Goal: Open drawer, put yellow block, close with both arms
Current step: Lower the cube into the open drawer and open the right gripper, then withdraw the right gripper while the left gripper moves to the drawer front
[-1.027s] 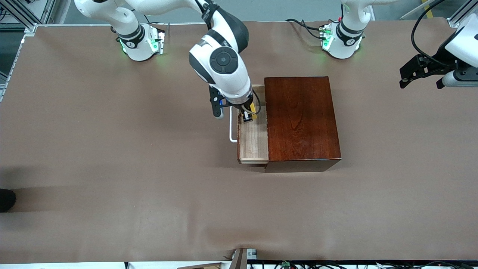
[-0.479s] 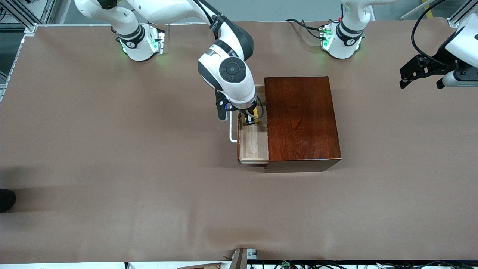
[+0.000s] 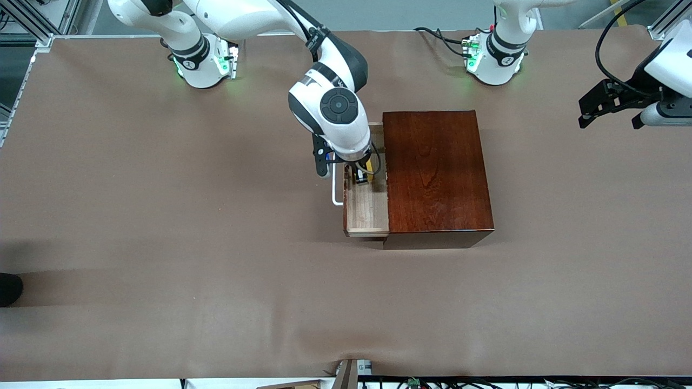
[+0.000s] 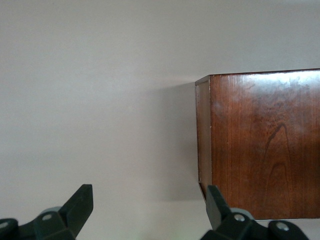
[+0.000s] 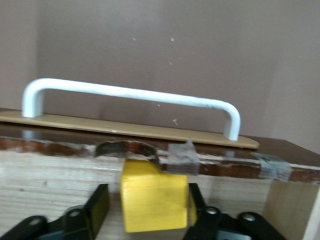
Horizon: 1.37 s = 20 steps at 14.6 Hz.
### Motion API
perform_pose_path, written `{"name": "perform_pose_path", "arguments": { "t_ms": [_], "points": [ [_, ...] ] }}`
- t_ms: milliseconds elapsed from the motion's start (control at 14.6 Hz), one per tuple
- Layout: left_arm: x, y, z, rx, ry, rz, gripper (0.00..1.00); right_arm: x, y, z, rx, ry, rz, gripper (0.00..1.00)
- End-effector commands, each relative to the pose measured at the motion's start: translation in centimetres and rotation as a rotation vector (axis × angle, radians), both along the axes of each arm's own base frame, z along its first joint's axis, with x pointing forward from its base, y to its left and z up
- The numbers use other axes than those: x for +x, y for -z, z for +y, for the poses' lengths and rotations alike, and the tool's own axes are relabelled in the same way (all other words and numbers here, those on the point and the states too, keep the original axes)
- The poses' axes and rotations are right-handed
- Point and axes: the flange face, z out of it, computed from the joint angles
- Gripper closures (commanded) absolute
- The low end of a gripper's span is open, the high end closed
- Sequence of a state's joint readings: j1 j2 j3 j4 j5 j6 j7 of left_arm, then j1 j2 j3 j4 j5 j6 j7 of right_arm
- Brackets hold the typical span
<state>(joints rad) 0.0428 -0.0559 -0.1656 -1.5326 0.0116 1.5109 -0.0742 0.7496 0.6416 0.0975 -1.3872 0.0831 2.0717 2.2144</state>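
Right pincer (image 5: pixel 147 212), fingers parted, straddles yellow block (image 5: pixel 154 201) inside the drawer (image 3: pixel 367 208).

With six o'clock toward the front camera, the drawer (image 3: pixel 367 208) is drawn out at the box's (image 3: pixel 438 173) nine o'clock. The yellow block (image 3: pixel 368 164) is set inside it, between the right tool's (image 3: pixel 361 175) parted fingers. The left tool (image 3: pixel 608 105) is held at three o'clock.
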Motion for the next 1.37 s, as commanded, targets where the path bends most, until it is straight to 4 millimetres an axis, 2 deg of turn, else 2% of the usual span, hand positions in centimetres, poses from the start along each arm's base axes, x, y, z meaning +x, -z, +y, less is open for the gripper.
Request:
{"name": "perform_pose_path", "arguments": {
  "t_ms": [0, 137, 274, 548, 822, 958, 1164, 1232, 1301],
  "points": [
    [0.0, -0.1, 0.1, -0.003, 0.01, -0.006, 0.0, 0.4, -1.0, -0.1, -0.05, -0.015, -0.046, 0.0],
    [0.0, -0.1, 0.0, -0.003, 0.012, -0.008, 0.0, 1.3, -2.5, -0.8, -0.061, -0.008, -0.035, 0.0],
    [0.0, 0.0, -0.3, -0.003, 0.01, -0.007, 0.0, 3.1, -4.7, -1.9, -0.045, 0.02, -0.044, 0.0],
    [0.1, 0.3, -1.1, -0.005, 0.027, 0.001, 0.0, 5.7, -7.8, -4.0, -0.016, 0.037, -0.054, 0.0],
    [0.3, 1.6, -4.8, -0.014, 0.058, 0.03, 0.0, 7.5, -11.2, -7.6, -0.009, -0.054, -0.02, 0.0],
    [0.3, 2.9, -8.0, -0.018, 0.016, 0.055, 0.0, 8.3, -12.9, -9.9, 0.01, -0.1, 0.005, 0.0],
    [-0.9, 4.7, -14.8, -0.005, -0.051, 0.081, 0.0, 8.9, -14.9, -12.7, 0.004, -0.213, 0.007, 0.0],
    [-1.4, 5.9, -17.6, -0.008, -0.059, 0.108, 0.0, 8.9, -15.4, -13.4, -0.003, -0.274, 0.012, 0.0],
    [-2.6, 6.8, -22.9, 0.0, -0.048, 0.112, 0.0, 9.2, -16.1, -14.7, -0.006, -0.328, 0.01, 0.0]
  ]
}}
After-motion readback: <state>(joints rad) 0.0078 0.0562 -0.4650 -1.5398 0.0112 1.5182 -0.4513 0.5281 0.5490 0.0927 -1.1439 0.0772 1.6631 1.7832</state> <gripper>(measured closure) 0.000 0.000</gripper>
